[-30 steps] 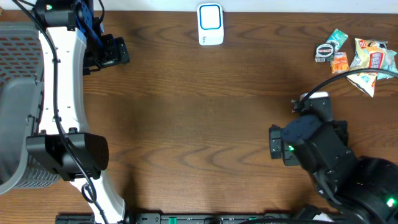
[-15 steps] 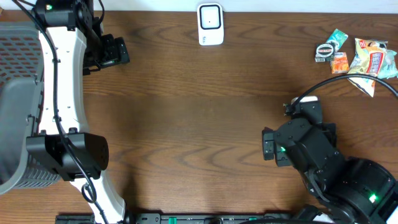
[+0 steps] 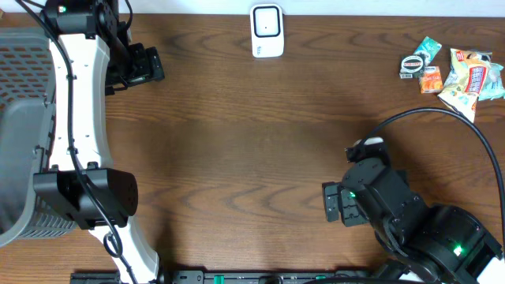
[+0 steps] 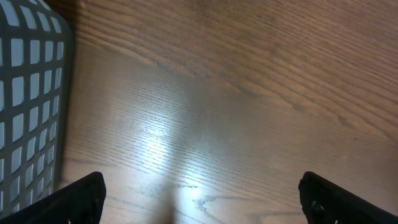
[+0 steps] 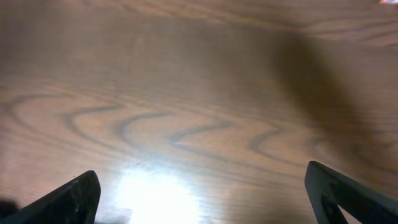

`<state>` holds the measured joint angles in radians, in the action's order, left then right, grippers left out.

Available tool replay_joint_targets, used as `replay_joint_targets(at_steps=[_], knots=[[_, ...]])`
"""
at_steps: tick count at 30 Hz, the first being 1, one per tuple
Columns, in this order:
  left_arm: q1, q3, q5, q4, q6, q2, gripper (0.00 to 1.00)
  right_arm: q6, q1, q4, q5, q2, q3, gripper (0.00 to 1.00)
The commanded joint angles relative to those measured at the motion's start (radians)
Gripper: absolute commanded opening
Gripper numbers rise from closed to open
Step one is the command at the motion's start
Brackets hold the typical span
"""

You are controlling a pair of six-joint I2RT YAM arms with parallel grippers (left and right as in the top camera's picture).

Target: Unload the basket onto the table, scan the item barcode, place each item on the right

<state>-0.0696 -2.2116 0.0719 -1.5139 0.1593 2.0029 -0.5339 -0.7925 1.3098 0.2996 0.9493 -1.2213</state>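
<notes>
The white barcode scanner stands at the table's far edge, centre. The items, a small pile of snack packets, lie at the far right corner. My left gripper is open at the far left beside the basket. In the left wrist view its fingertips sit wide apart over bare wood. My right gripper is open near the front right, far from the packets. The right wrist view has only wood grain between its fingertips. Neither gripper holds anything.
A grey mesh basket fills the left edge, and its wall shows in the left wrist view. The right arm's black cable arcs toward the packets. Brown wooden tabletop lies between the arms.
My right arm has moved left and toward the table's front edge, away from the packets. The left arm has stayed put. Both grippers remain open.
</notes>
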Motion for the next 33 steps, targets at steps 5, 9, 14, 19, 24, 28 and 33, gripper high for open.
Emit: replay_joint_targets(at_steps=[5,9,14,19,24,28,33], knots=[[-0.004,-0.004,-0.009,-0.003,-0.006,0.006,0.98,-0.01,-0.008,0.039,-0.064,0.006,0.005,0.99],[-0.004,-0.004,-0.009,-0.003,-0.006,0.006,0.97,-0.003,-0.008,0.039,-0.04,0.006,0.005,0.99],[-0.004,-0.004,-0.009,-0.003,-0.006,0.006,0.98,0.019,-0.008,0.038,-0.04,0.006,0.005,0.99],[-0.004,-0.003,-0.009,-0.003,-0.006,0.006,0.98,0.019,-0.009,0.03,-0.04,0.006,0.01,0.99],[-0.004,-0.003,-0.009,-0.003,-0.006,0.006,0.98,0.099,0.042,-0.063,-0.058,-0.012,0.076,0.99],[-0.004,-0.004,-0.009,-0.003,-0.006,0.006,0.98,0.278,0.189,-0.266,-0.195,-0.083,0.213,0.99],[-0.004,-0.004,-0.009,-0.003,-0.006,0.006,0.98,0.369,0.397,-0.525,-0.362,-0.219,0.438,0.99]])
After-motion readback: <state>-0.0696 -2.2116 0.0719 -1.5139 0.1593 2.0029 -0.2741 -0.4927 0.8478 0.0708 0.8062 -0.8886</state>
